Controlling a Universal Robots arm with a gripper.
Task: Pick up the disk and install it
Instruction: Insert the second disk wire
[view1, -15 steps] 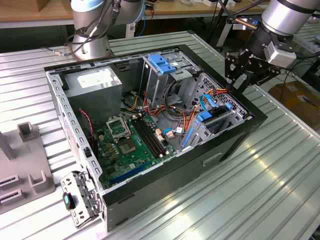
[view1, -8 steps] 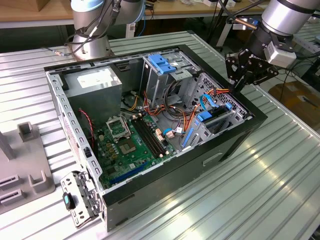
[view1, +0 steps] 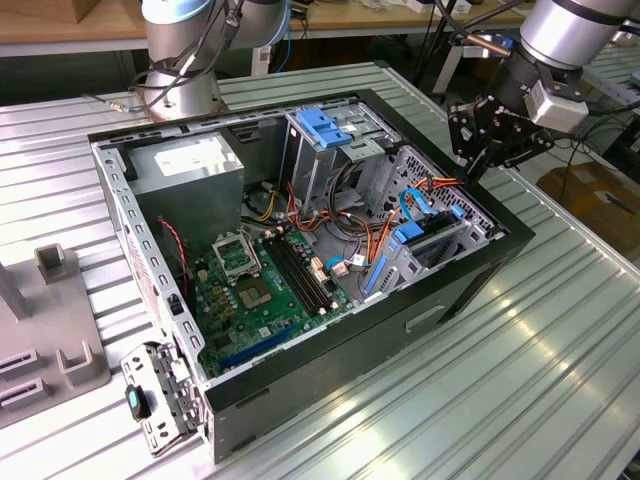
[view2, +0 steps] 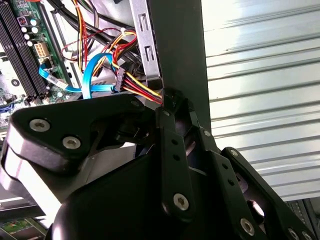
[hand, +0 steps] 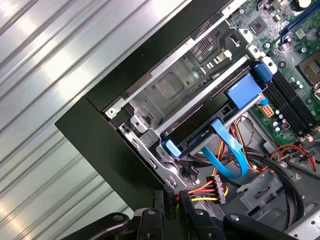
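Note:
The disk (view1: 425, 236) sits edge-up in the drive bay at the near corner of the open computer case (view1: 470, 290), on the exterior view's right. Its blue carrier (hand: 241, 95) shows in the first wrist view, with a blue data cable (hand: 227, 160) looping from it. My gripper (view1: 472, 165) hangs partly shut just above the case's rim (view2: 175, 55), up and right of the disk in the exterior view. Its tips (hand: 172, 201) are closed on a bundle of red, yellow and black power wires (view2: 142, 86). I see the wires held between the fingers (view2: 172, 145).
The case lies on a ribbed metal table (view1: 560, 380). Inside are the green motherboard (view1: 255, 290), a grey power-supply box (view1: 190, 165) and a bare blue bracket (view1: 325, 125) on the upper bay. A grey fixture (view1: 55, 350) stands on the exterior view's left.

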